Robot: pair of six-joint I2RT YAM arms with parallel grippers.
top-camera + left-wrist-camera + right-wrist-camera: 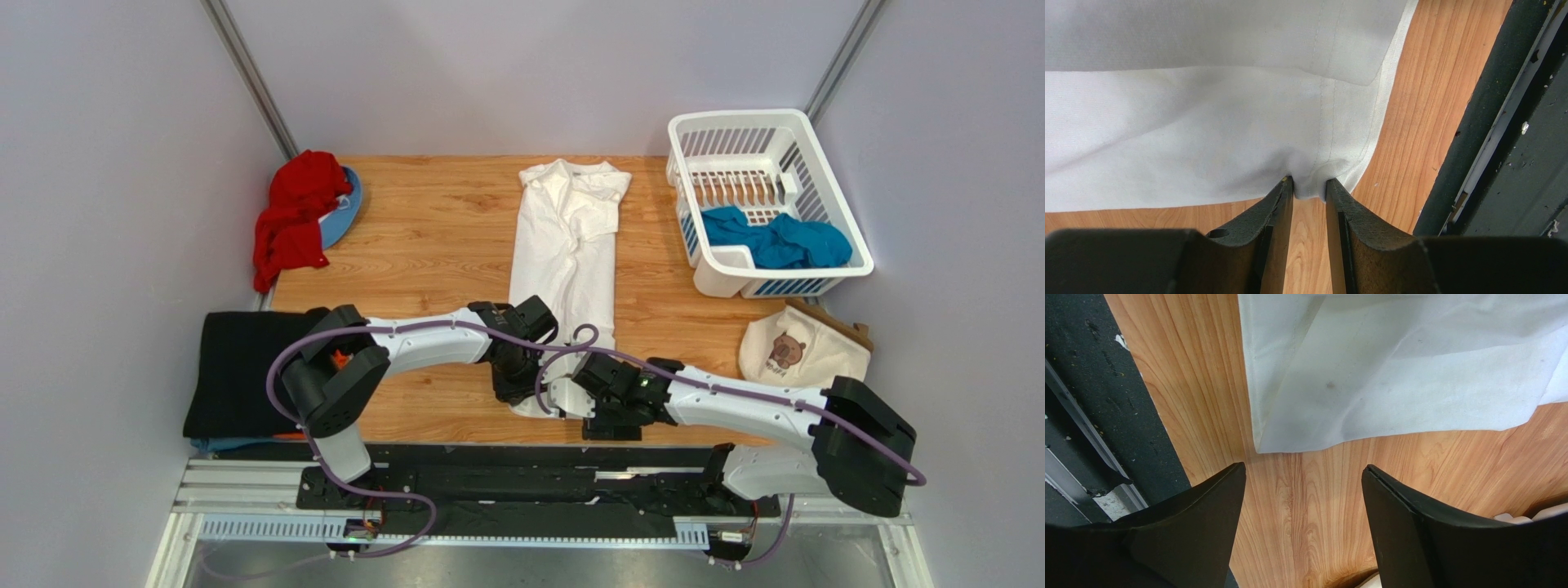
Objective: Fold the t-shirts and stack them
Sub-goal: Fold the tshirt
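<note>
Part open on the shirt (pixel 564 239) at a near hem corner is the left tool (pixel 1310 187). The right tool (pixel 1303 478), spread, hangs just short of the other corner, apparently clear. The shirt lies lengthwise away on the tabletop (pixel 429 233).

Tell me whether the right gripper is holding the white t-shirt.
No: the right gripper stands open over the wooden table, its fingers short of the edge of the white t-shirt.

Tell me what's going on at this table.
Two arms are working on the white t-shirt laid out mid-table. The left arm has its jaws part open at a near hem corner; the right arm holds its jaws open just short of the other corner, gripping nothing. A teal shirt sits in the basket, a red garment lies far left.
</note>
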